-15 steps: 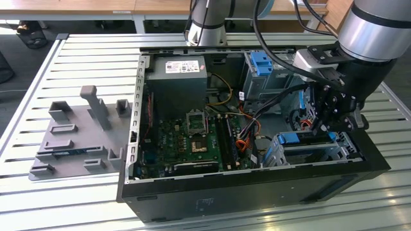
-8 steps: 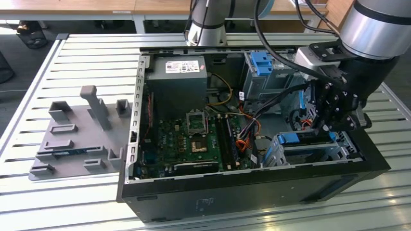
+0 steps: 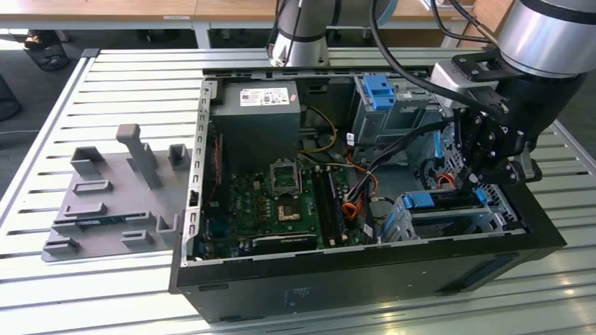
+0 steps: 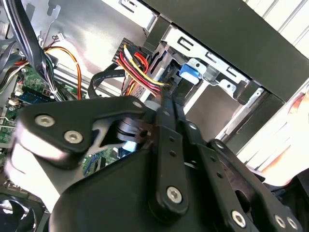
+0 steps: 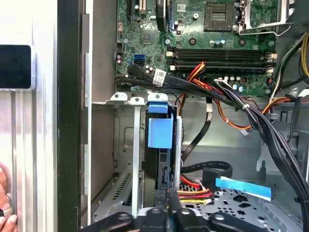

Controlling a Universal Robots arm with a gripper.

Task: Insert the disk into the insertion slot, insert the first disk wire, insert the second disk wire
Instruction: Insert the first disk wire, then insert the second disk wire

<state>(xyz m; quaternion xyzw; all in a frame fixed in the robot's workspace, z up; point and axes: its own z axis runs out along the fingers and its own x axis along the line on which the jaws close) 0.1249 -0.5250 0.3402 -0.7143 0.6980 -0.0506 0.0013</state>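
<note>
- Pinching red-yellow wire (image 4: 145, 72) with narrow gripper (image 4: 168, 99), right at disk's (image 5: 159, 133) end.
- Seated in insertion slot (image 3: 503, 209), at 4 o'clock inside open case (image 3: 373, 269), exterior view.
- Resting on slatted counter (image 3: 121, 77).

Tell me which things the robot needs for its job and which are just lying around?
For the job: disk, insertion slot, red-and-yellow wire, gripper shut on that wire.
Just sitting there: grey plastic tray, motherboard, power supply box.
</note>
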